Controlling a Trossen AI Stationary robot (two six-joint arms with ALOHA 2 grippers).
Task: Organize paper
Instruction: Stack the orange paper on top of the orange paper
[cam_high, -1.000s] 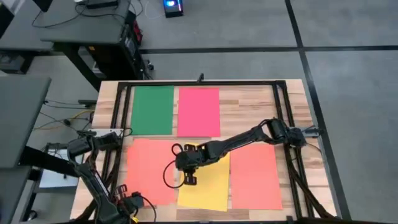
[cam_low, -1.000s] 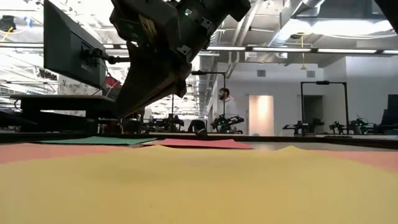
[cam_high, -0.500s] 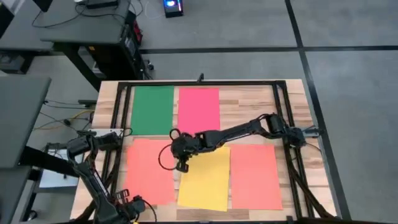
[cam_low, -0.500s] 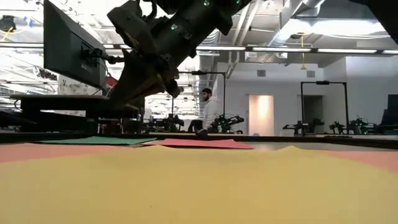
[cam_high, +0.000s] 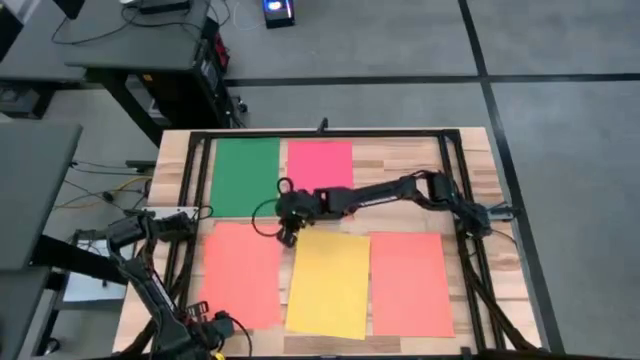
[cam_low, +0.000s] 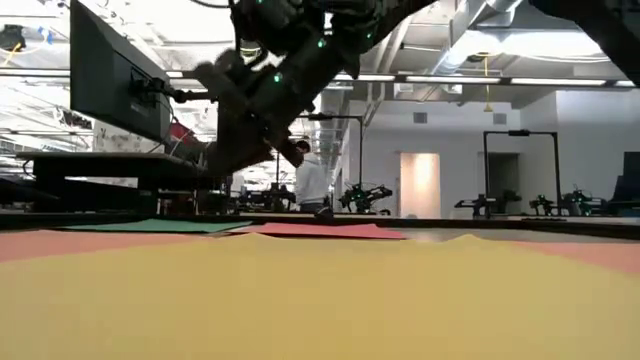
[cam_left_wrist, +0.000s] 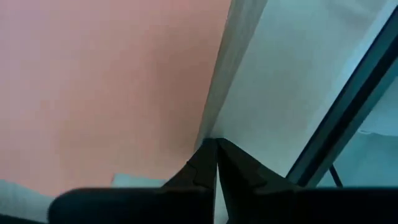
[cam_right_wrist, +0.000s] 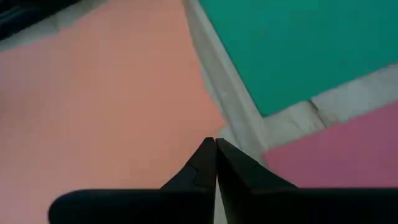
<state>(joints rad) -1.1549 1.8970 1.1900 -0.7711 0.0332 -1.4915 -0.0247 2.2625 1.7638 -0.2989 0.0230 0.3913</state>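
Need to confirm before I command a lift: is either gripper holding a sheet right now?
No. The right gripper is shut on nothing, above the bare table; the left gripper is shut and empty too.

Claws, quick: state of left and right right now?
Left claw: closed, holding nothing, parked at the table's near-left edge.
Right claw: closed, empty, above the gap between the green, pink-red and orange sheets.

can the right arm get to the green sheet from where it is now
Probably yes. The right gripper, fingers shut, hangs just off the green sheet's near corner, and nothing lies on that sheet or between them.
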